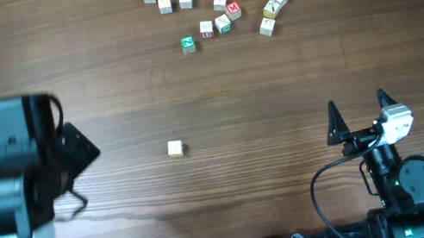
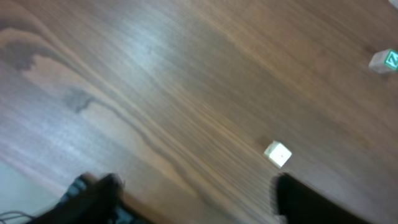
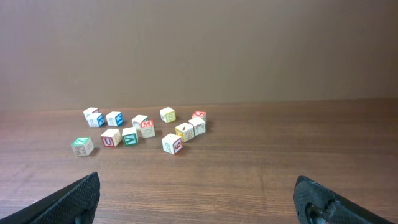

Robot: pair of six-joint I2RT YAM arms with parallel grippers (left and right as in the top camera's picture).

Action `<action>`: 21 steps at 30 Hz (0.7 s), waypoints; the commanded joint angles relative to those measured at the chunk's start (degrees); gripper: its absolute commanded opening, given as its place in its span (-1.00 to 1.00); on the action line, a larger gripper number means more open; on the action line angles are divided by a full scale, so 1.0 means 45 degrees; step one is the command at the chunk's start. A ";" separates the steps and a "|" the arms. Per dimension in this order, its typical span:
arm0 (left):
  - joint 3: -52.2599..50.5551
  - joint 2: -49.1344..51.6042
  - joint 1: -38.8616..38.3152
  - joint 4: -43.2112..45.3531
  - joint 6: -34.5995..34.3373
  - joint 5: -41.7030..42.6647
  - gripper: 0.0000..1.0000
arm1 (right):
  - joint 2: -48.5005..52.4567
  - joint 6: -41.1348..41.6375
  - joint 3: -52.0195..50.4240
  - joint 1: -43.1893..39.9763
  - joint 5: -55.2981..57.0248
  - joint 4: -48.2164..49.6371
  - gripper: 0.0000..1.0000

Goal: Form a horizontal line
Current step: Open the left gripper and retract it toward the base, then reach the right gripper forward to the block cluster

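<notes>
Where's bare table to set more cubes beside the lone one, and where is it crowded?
Bare wood flanks the lone cube: rightward to the right pincer, leftward to the left arm. The wide strip between it and the green cube is free too. Crowded: the cube cluster on the far side.

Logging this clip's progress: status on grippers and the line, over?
Left gripper open, empty, lone cream cube just ahead. Right gripper open, empty. Line not yet formed; red M cube among far cluster. Nothing in the way.
</notes>
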 commanded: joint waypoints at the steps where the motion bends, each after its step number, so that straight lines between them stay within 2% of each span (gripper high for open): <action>1: 0.0034 -0.1239 0.0087 -0.0355 -0.0029 0.0384 1.00 | -0.0019 -0.0175 -0.0015 0.0053 0.0034 0.0073 0.99; 11: 0.0034 -0.2497 0.0087 -0.0330 -0.0024 0.0384 1.00 | -0.0019 -0.0359 -0.0015 0.0053 0.0097 0.0287 0.99; 13: 0.0034 -0.2497 0.0087 -0.0330 -0.0024 0.0384 1.00 | -0.0019 0.0743 -0.0015 0.0053 -0.0423 0.0238 0.99; 14: 0.0034 -0.2497 0.0087 -0.0330 -0.0024 0.0384 1.00 | -0.0019 0.1569 -0.0015 0.0053 -0.0772 0.0126 1.00; 19: 0.0034 -0.2497 0.0087 -0.0330 -0.0024 0.0384 1.00 | 0.0112 1.1341 -0.0015 0.0053 -0.4881 0.0408 0.99; 21: 0.0034 -0.2497 0.0087 -0.0330 -0.0024 0.0384 1.00 | 0.0126 1.2235 -0.0015 0.0053 -0.4726 0.0437 0.99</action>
